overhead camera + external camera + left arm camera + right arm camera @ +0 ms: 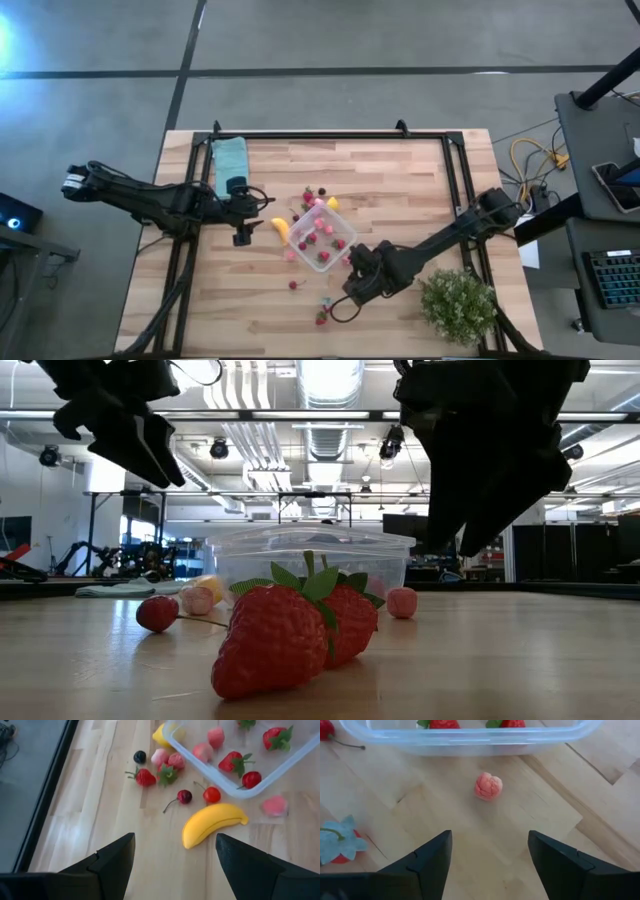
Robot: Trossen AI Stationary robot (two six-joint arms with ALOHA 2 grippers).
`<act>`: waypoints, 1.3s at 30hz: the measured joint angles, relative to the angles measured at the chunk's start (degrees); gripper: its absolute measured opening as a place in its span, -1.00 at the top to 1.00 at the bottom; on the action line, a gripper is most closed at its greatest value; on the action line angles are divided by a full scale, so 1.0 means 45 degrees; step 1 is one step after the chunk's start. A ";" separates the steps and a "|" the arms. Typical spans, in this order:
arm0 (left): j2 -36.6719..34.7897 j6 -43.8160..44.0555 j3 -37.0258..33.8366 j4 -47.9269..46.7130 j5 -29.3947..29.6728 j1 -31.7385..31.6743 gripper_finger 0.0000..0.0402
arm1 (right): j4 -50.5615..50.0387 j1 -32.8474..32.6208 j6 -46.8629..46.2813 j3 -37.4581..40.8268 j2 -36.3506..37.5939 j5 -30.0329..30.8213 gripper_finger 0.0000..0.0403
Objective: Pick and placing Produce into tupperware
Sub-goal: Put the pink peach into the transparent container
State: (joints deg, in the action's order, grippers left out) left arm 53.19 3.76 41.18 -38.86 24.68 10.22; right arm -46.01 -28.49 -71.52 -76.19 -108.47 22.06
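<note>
The right claw (490, 852) hangs wide open and empty just above a small pink raspberry-like piece (488, 786) on the pale wooden counter (400, 190), beside the clear, square plastic tub (324, 240). The left claw (175, 855), also spread and empty, hovers over a small yellow banana (212, 822) near the tub's other side. Several strawberries and pink pieces already lie in the tub. Cherries, berries and several strawberries (290, 635) are loose on the counter, so the sorting looks perhaps half done. No brand or legible writing shows.
</note>
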 joint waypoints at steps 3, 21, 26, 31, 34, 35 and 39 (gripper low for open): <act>0.0000 -0.0042 -0.0061 0.0170 0.0018 -0.0002 -0.31 | 0.0032 0.0011 0.0614 -0.0033 0.0000 0.0004 -0.26; 0.0005 -0.0722 -0.0076 0.0197 0.0025 -0.0010 -0.31 | 0.0729 0.0853 0.3941 0.0011 -0.0440 0.0109 -0.27; 0.0005 -0.0722 -0.0076 0.0195 0.0030 -0.0015 -0.31 | 0.0786 0.1103 0.3902 -0.0127 -0.0960 0.0095 -0.26; 0.0005 -0.0717 -0.0076 0.0202 0.0030 -0.0024 -0.31 | 0.0768 0.1155 0.3897 -0.0271 -0.1094 0.0103 -0.27; 0.0108 -0.0722 -0.0076 0.0248 0.0030 -0.0024 -0.31 | 0.0828 0.1146 0.3599 -0.0243 -0.1102 0.0098 -0.27; 0.0152 -0.0719 -0.0076 0.0297 0.0030 -0.0024 -0.31 | 0.0884 0.1146 0.3420 -0.0223 -0.1103 0.0103 -0.27; 0.0362 -0.0720 -0.0076 0.0353 0.0030 -0.0029 -0.31 | 0.1511 0.1146 0.3229 -0.0029 -0.1103 0.0103 -0.26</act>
State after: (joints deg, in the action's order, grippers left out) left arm 54.82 0.52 40.84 -37.27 24.82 10.09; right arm -39.21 -23.33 -56.98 -76.32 -113.43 22.52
